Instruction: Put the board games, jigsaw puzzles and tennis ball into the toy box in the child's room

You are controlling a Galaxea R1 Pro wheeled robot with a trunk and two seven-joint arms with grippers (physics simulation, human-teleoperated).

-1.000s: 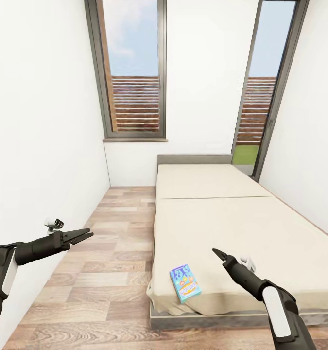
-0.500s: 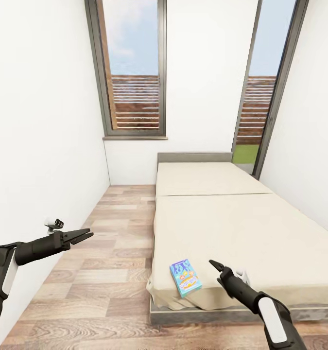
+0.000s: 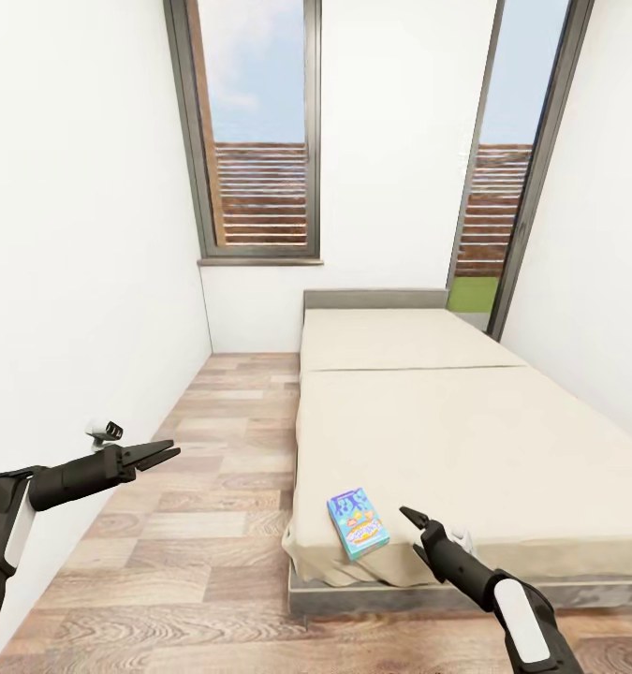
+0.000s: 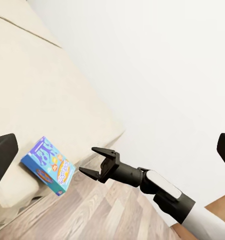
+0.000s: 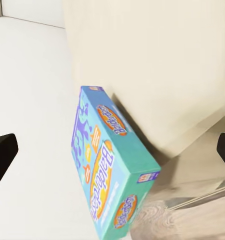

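- The blue game (image 3: pixel 358 522) lies flat on the bed (image 3: pixel 465 440), on the beige cover near the bed's foot corner on the floor side.
- The game's printed face is up; its long sides run slantwise to the bed's foot edge.
- The right hand (image 3: pixel 411 518) hangs over the bed's foot end, just beside the game and apart from it, its tip pointing toward the game.
- From the left wrist camera the right hand (image 4: pixel 95 161) has its 2 fingers spread, with nothing between them.
- The left hand (image 3: pixel 169 454) is held over the wood floor (image 3: pixel 203 505), well apart from the bed; its fingers lie close together with only a thin gap, empty.
- Behind the bed's head are 2 tall windows (image 3: pixel 259 131).
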